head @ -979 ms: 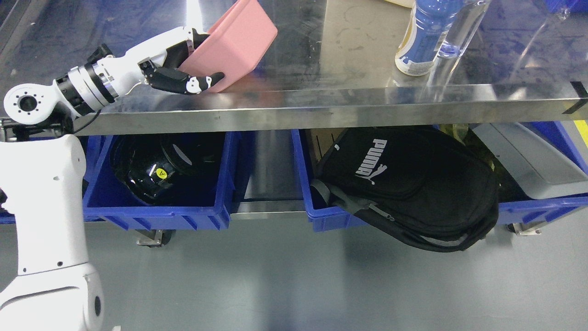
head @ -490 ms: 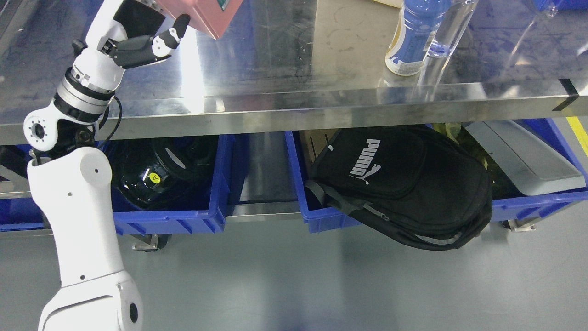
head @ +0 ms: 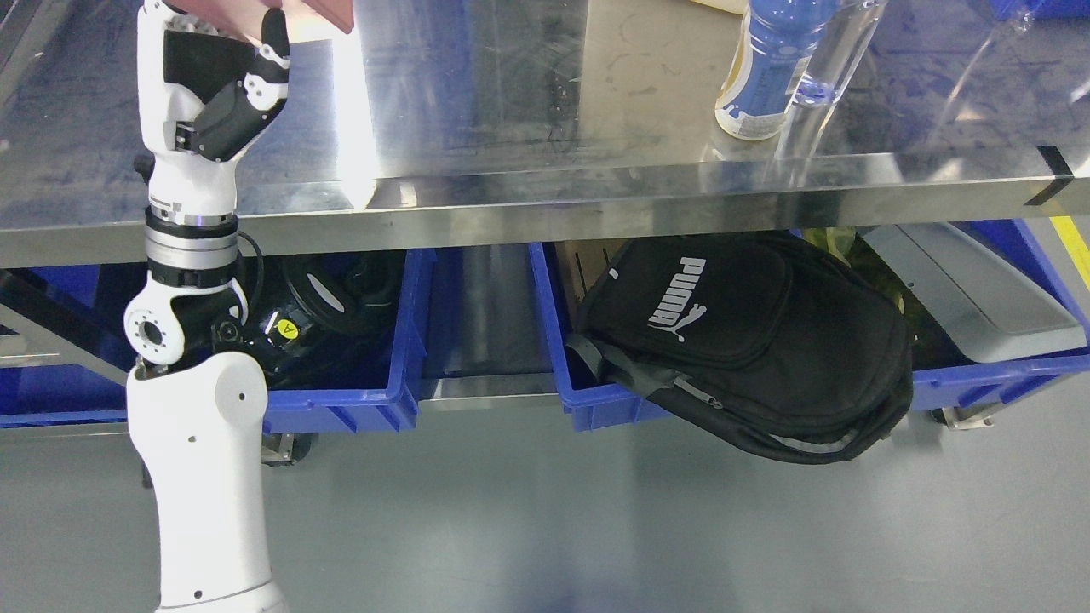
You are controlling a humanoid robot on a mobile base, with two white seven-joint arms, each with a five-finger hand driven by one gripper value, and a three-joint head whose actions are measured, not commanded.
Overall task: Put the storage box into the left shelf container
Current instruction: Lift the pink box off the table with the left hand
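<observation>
You saw the white left arm standing almost straight up at the left of the picture, in front of the polished steel counter (head: pixel 596 183). The left hand (head: pixel 223 81), white with black finger parts, was at the top edge, and its fingers (head: pixel 274 42) were curled up against the pink plastic storage box (head: pixel 311 10). So the hand had hold of the box. Only the lowest strip of the box showed, a smooth pink underside with a darker edge; the rest was cut off by the frame, so you could not tell its full shape. The box was held above the left part of the counter, well apart from the shelf below.

Under the counter, the blue plastic left shelf container (head: pixel 375 400) held a glossy black helmet (head: pixel 324 315) with a small yellow sticker. The next blue bin (head: pixel 596 409) carried a black fabric backpack (head: pixel 749 340) that hung over its front rim. On the counter at the right stood a blue and white drink bottle (head: pixel 762 72), just beside a clear bottle (head: pixel 822 72).
</observation>
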